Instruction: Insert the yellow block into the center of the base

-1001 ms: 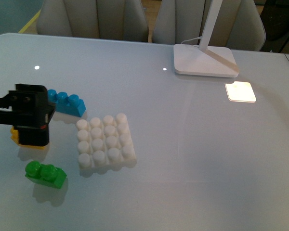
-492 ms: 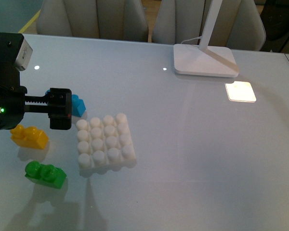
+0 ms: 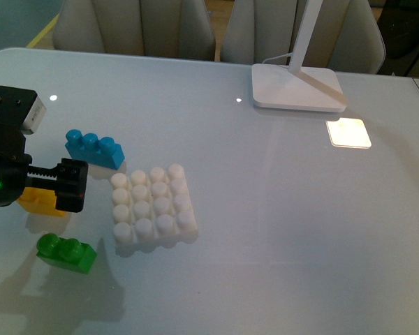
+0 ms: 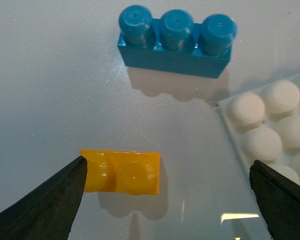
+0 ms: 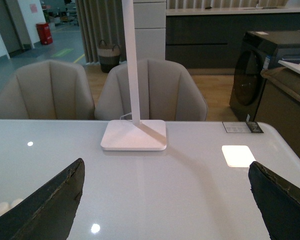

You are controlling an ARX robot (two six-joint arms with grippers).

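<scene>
1. My front view is a bit dim and bluish, and the table (image 3: pixel 279 230) looks soft grey
2. A bright square patch of light (image 3: pixel 348 133) glows on the table by the lamp foot (image 3: pixel 297 87), and two tiny white glare dots (image 3: pixel 54 98) sit further left
3. Soft shadows fall toward me from the green brick (image 3: pixel 66 252) and the base (image 3: pixel 153 202)
4. In my left wrist view the blue brick (image 4: pixel 176 40) and yellow block (image 4: pixel 121 171) look sharp, each with a pale shadow; the dark fingers (image 4: pixel 40 205) at the edges look a little soft
5. My right wrist view is bright, with more small glare dots on the table
</scene>
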